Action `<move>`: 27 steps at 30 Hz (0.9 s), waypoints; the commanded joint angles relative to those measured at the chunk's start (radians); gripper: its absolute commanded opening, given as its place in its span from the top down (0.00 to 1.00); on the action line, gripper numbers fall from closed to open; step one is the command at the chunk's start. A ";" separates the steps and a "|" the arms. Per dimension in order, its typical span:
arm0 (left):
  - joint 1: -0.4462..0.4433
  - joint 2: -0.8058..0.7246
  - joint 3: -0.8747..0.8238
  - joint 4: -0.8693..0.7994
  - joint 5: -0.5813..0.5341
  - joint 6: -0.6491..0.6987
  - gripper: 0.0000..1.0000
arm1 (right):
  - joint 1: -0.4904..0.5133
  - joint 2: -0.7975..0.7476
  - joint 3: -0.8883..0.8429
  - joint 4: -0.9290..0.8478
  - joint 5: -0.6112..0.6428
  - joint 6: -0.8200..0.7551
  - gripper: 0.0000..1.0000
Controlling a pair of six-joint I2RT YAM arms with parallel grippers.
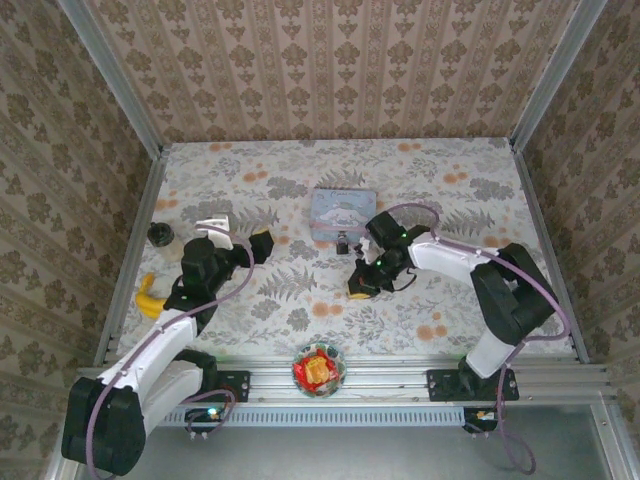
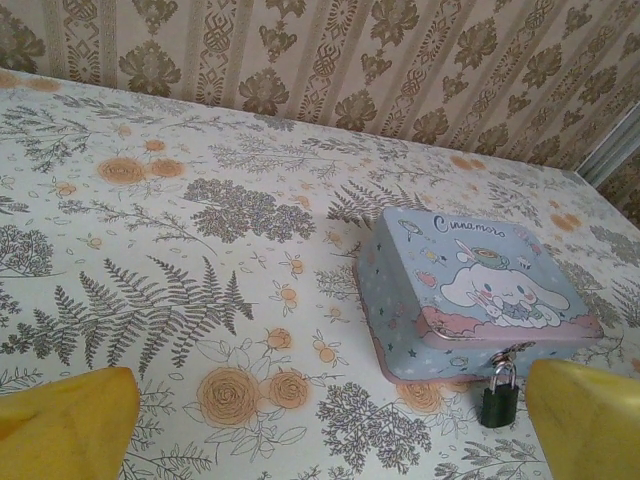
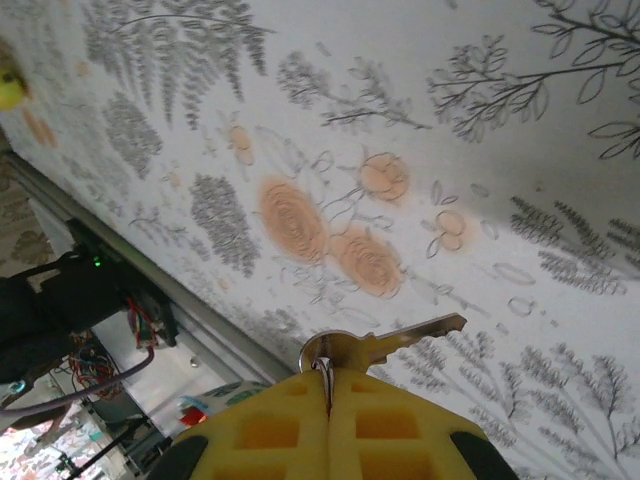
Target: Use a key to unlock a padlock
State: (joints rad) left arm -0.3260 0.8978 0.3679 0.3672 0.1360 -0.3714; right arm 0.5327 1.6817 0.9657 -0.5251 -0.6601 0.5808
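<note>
Since the blue tin (image 2: pixel 470 290) looks light, it may slide away when pushed. The left gripper (image 2: pixel 320 435) is wide open and holds nothing. The right gripper (image 3: pixel 328 395) squeezes tight on the key (image 3: pixel 395 343). The little padlock (image 2: pixel 500 398) hangs on the tin's front. The key may twist or miss.

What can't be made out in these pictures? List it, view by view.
1. Left wrist: keyhole of the padlock, too small or turned away.
2. Left wrist: whether its shackle threads the latch of the tin, too small.
3. Right wrist: head of the key, hidden between the pads of the right tool.
4. Left wrist: left tool, both fingers cut off by the bottom edge.
</note>
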 commanded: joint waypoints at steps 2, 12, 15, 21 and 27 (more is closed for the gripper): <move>-0.001 0.000 0.035 0.004 -0.006 -0.011 0.00 | -0.018 0.084 0.007 -0.046 0.055 -0.015 1.00; -0.001 -0.023 0.035 -0.036 -0.019 -0.003 0.00 | -0.101 0.089 0.014 -0.064 0.154 -0.010 0.75; -0.001 -0.028 0.031 -0.041 -0.024 -0.002 0.00 | -0.103 0.039 0.042 -0.118 0.217 -0.025 0.66; 0.001 -0.032 0.029 -0.048 -0.033 0.003 0.00 | -0.071 -0.073 0.076 -0.210 0.374 -0.027 0.69; 0.005 -0.026 0.029 -0.042 -0.041 0.009 0.00 | 0.090 -0.096 0.164 -0.387 0.724 -0.031 0.65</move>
State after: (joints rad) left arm -0.3256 0.8833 0.3683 0.3252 0.1078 -0.3729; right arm 0.5587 1.5936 1.0866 -0.7723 -0.1608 0.5648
